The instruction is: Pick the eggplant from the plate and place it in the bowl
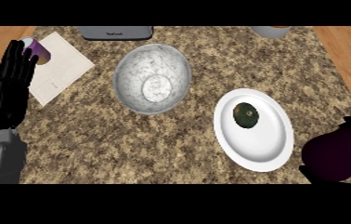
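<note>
- Granite counter (103,139), speckled brown, filling most of the head view; wooden strips at the far left and far right edges.
- Marbled grey bowl (152,79) sitting left of centre on the counter, nothing inside it.
- White plate (254,129) to the right of and nearer than the bowl, close beside it yet apart.
- Avocado (246,115), small, dark and round, with a greenish sheen, lying on the upper left part of the plate, untouched by either hand.
- Left hand (16,81) at the left edge, fingers straight, close together and pointing up, resting with nothing held; grey forearm below it.
- Right hand (328,154) at the lower right corner, just beside the plate's right rim; holding the eggplant, a dark rounded mass with a purple tint.
- Pale napkin (58,72) lying tilted at the upper left, partly behind the left hand.
- Purple cup (38,52) on the napkin's upper corner, right next to the left fingertips.
- Grey appliance (114,32) cut off at the top edge, behind the bowl.
- Pale round dish (273,31), also cut off at the top edge, further right.
</note>
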`<act>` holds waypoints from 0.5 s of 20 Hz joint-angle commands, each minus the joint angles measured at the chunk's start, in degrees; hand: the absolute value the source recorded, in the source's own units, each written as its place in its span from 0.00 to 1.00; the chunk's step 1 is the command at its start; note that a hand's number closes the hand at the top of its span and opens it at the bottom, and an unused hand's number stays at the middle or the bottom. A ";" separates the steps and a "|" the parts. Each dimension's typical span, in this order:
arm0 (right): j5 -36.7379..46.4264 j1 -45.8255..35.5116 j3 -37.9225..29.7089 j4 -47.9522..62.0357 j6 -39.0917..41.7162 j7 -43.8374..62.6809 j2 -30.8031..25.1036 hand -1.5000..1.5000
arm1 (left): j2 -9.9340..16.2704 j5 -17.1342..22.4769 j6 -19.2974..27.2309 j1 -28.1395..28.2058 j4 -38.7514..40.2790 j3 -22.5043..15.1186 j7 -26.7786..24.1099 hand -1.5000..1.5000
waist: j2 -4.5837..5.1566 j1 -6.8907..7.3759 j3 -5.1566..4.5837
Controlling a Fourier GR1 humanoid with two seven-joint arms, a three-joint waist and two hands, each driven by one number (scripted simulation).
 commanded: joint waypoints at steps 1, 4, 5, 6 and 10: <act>-6.50 -5.39 2.10 -9.95 2.79 5.07 4.44 1.00 | 0.27 0.64 -1.00 -1.50 2.27 0.47 -1.02 0.50 | 0.13 -0.01 -0.02; -6.39 -16.01 6.03 -6.43 4.02 11.70 9.31 1.00 | -0.48 -0.59 0.03 -1.34 -0.27 -1.24 0.66 0.50 | 0.12 1.28 -0.05; -6.83 -19.47 7.26 -6.62 6.61 14.83 9.87 1.00 | -1.12 -1.69 0.45 -0.80 -0.54 -2.17 -0.15 0.50 | 0.08 1.35 -0.10; -6.81 -20.52 8.94 -8.58 8.53 17.82 11.34 1.00 | 1.17 -0.01 -1.09 -1.36 -0.04 -0.26 1.34 0.50 | -0.08 1.03 -0.12; -5.75 -36.24 11.90 0.74 10.95 26.90 16.90 1.00 | -0.78 -0.46 -0.54 0.21 -0.29 -0.89 -0.80 0.50 | 0.15 1.50 -0.07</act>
